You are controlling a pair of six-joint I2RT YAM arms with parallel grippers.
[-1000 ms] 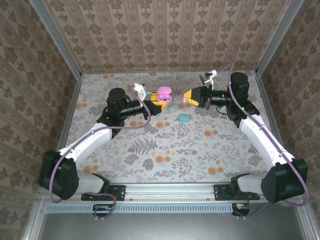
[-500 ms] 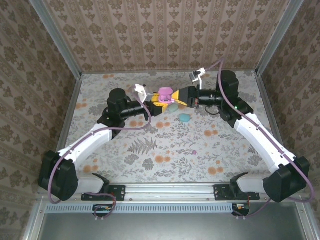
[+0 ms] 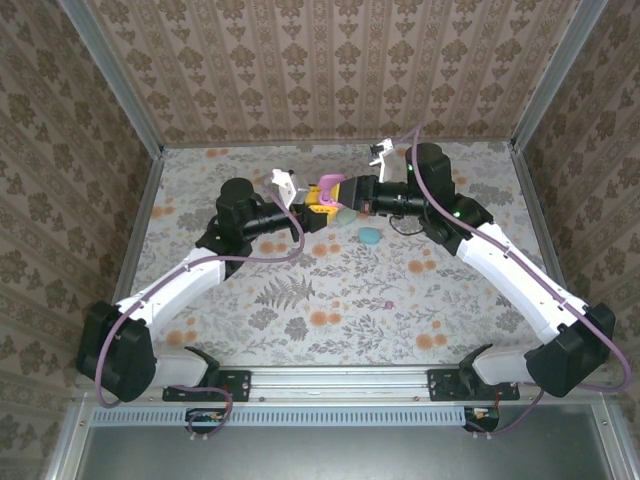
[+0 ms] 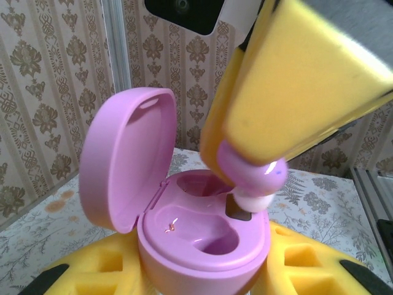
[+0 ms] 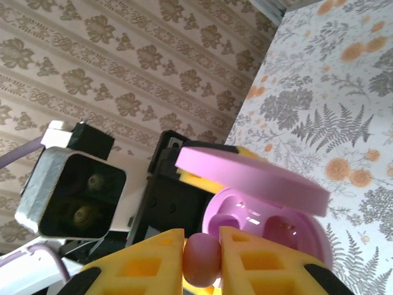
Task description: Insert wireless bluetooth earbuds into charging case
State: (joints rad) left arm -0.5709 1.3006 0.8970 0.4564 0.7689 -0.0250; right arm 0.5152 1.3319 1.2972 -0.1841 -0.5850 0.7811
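We are seating an earbud: our right gripper is clamping the pink earbud, its tip still in the air by the rim of the open charging case. Our left gripper is clamping that case near the table's far edge. By our judgement the next move is calling for lining the earbud up with a socket, a straight push in, then letting go.

The charging case is gleaming as smooth, glossy pink plastic, and the earbud is shining likewise. The right gripper is showing matt yellow plastic on its fingers. The tabletop is looking matt and flower-printed; the rail is glinting as brushed metal.
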